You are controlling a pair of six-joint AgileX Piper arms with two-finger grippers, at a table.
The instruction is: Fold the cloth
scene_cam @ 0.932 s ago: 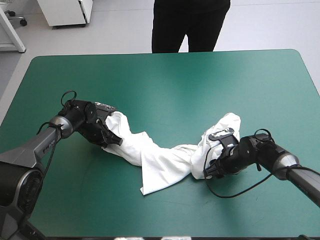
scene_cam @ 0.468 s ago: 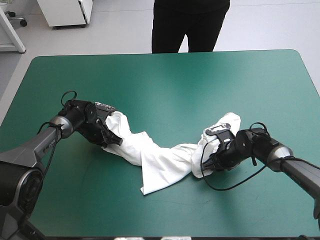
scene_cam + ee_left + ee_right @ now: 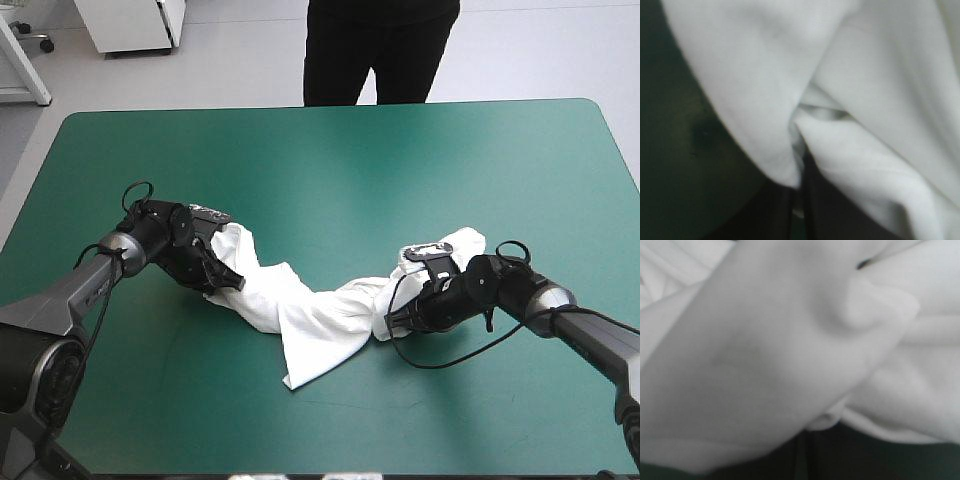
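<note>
1. The T-shirt lies bunched into a twisted white rope across the middle of the teal-green desk. It runs between my two hands, and one loose flap spills toward the near edge.
2. My left hand is clenched on the T-shirt's left end, low on the desk. Its wrist view shows the black fingers nearly together with cloth pinched between them.
3. My right hand grasps the T-shirt near its other end in the same way, with cloth bulging over it.
4. I judge that I hold both ends so I can draw them apart and spread the cloth flat, since folding cannot begin while it is bunched.
5. Pinching several layers at once could keep the twist in.
</note>
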